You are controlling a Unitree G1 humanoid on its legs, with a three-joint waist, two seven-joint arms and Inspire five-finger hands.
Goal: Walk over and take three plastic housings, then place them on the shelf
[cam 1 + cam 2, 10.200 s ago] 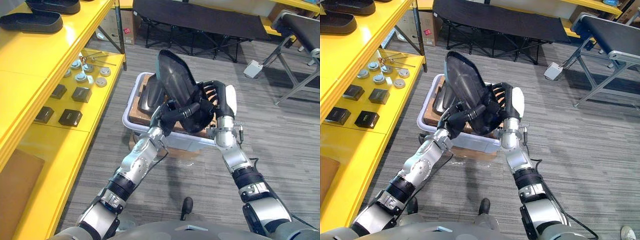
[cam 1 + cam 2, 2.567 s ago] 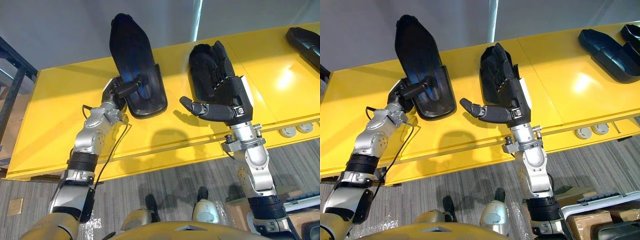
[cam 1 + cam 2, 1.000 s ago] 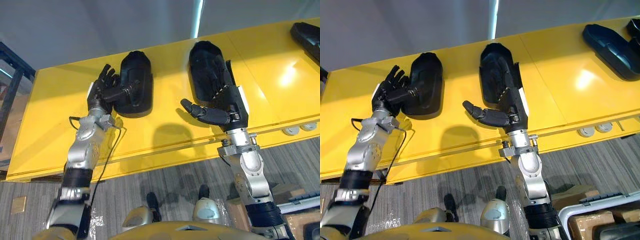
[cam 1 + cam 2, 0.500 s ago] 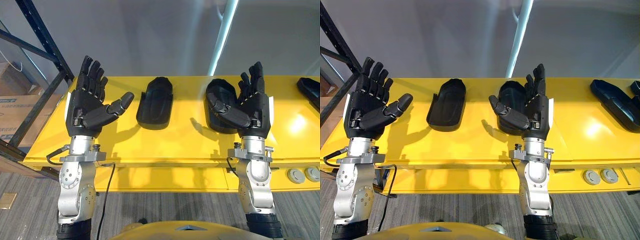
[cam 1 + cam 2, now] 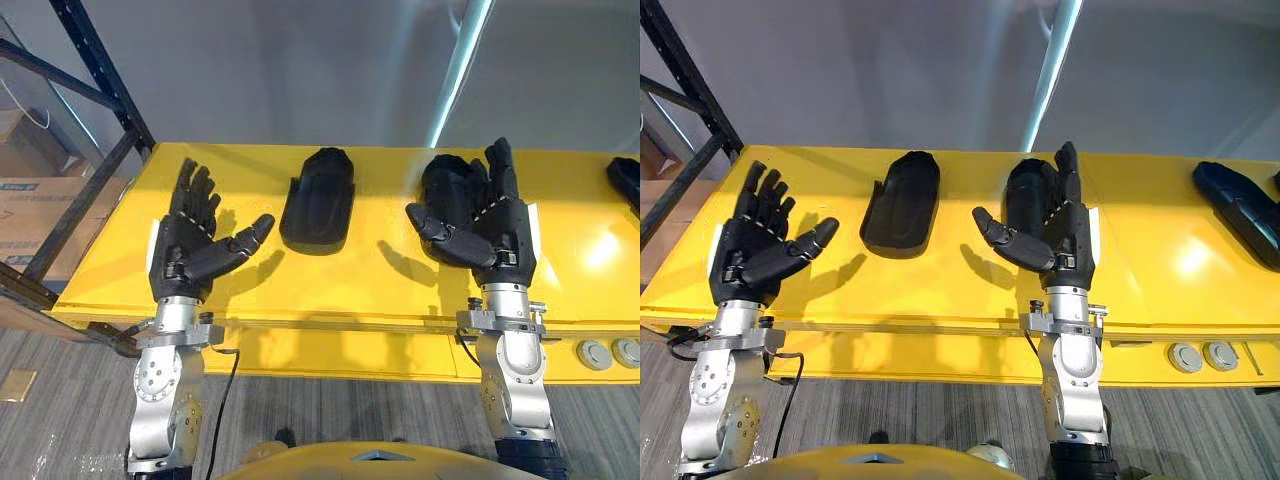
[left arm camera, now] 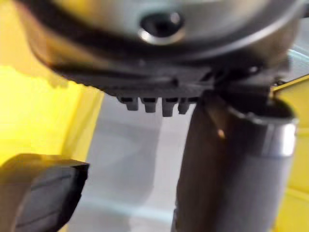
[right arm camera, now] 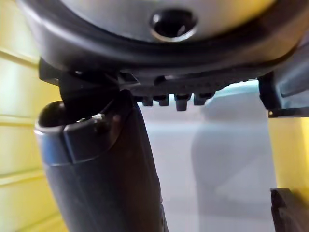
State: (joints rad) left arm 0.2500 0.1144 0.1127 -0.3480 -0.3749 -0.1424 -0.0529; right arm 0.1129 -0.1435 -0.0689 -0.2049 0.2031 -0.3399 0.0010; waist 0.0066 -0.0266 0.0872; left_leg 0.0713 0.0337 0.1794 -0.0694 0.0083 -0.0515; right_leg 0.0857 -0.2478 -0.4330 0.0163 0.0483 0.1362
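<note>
**A:** Where are the plastic housings?

**B:** On the yellow shelf. The first housing lies flat near the middle of the shelf, with its long side pointing to the grey wall. The second housing lies to the right of it, well apart. A third housing lies at the far right end of the shelf and is cut by the edge of the view.

**A:** Is a hand holding any of them?

**B:** No. The left hand is raised over the front part of the shelf, to the left of the first housing and apart from it. Its fingers are straight and spread, its thumb stands out to the side, and nothing is in it. The right hand is also spread and empty, with straight fingers pointing up.

**A:** Does the right hand touch the second housing?

**B:** It stands in front of it and covers its right side. I cannot tell whether they touch.

**A:** What else is around?

**B:** A black rack post goes up at the left end of the shelf, with cardboard boxes behind it. A pale tube goes up along the wall. Below the shelf's front edge, at the right, there are round metal parts.
</note>
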